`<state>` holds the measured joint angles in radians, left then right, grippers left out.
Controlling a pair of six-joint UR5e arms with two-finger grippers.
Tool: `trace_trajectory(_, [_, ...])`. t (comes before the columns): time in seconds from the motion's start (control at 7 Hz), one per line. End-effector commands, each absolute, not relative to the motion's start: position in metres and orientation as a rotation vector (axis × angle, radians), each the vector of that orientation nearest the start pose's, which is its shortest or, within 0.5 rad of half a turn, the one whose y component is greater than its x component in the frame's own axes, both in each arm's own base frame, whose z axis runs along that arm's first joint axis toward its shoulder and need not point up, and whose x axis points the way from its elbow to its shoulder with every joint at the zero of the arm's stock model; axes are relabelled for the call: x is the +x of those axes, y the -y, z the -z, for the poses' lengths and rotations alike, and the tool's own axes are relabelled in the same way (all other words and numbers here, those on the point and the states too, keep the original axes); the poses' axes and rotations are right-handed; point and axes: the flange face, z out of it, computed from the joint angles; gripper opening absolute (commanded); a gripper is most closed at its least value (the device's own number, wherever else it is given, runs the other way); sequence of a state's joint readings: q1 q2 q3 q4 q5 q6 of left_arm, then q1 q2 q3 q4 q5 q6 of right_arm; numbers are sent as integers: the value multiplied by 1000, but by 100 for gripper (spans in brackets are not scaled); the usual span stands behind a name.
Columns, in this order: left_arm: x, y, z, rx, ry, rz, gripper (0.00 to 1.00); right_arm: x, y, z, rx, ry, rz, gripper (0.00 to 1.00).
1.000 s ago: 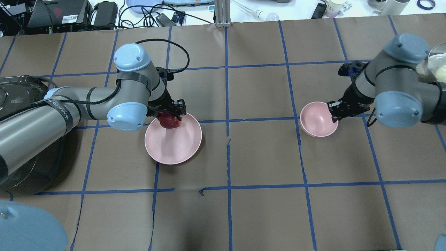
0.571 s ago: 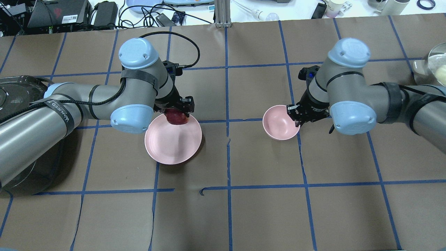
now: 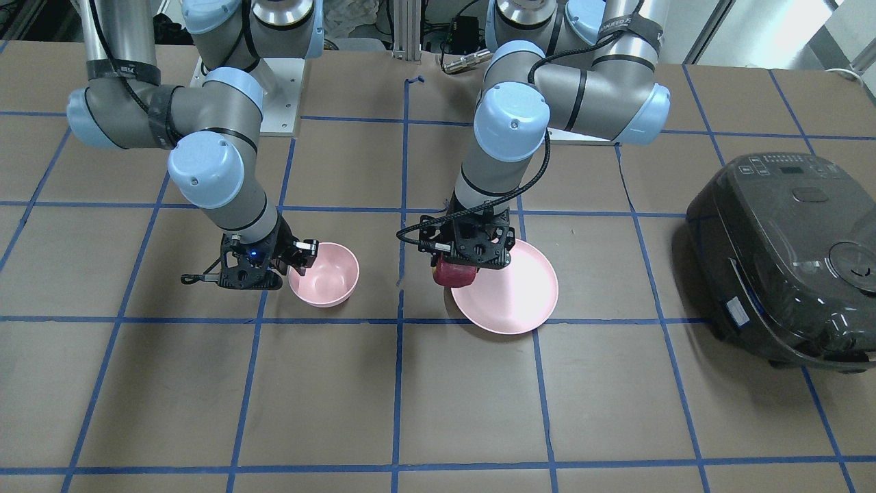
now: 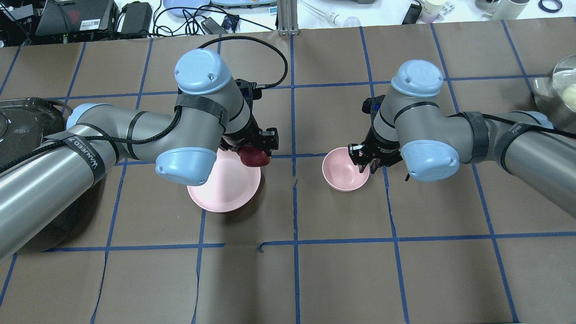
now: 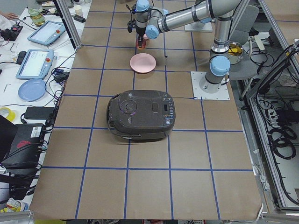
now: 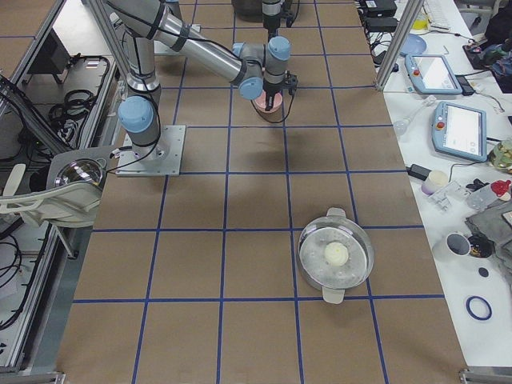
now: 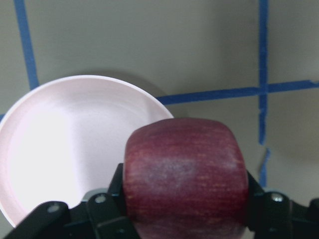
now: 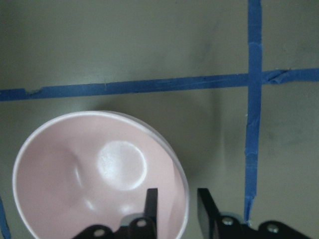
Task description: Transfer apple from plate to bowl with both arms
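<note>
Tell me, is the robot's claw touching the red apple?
Touching. The left wrist view shows the apple wedged in the left gripper, with a black finger pressed against each side and no gap.

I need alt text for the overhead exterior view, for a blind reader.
The left end effector holds the apple above the rim of the plate, while the right end effector has its fingers open around the rim of the bowl. The table is brown with blue tape lines.
</note>
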<state>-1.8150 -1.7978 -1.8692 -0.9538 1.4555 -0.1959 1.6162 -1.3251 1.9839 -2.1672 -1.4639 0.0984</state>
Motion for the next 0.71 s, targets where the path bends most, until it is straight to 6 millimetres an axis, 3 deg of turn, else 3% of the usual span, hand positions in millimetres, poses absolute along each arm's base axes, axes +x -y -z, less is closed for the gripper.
trace_trajectory(0.0, [-280,493,-294,-70,-3320,79,29,160,524,-273,77,-3111,-34,100])
trace_trajectory(0.29, [-314,485,-297,-168,-3381,47,29,158,522,-355,77,-3122,3,100])
trace_trajectory(0.43, [-322,493,-309,-309,-3388,49,29,158,522,-389,79,-3126,-28,100])
trace_trajectory(0.57, [-338,497,-307,-544,-3387,-7,29,159,526,-431,77,-3127,-40,100])
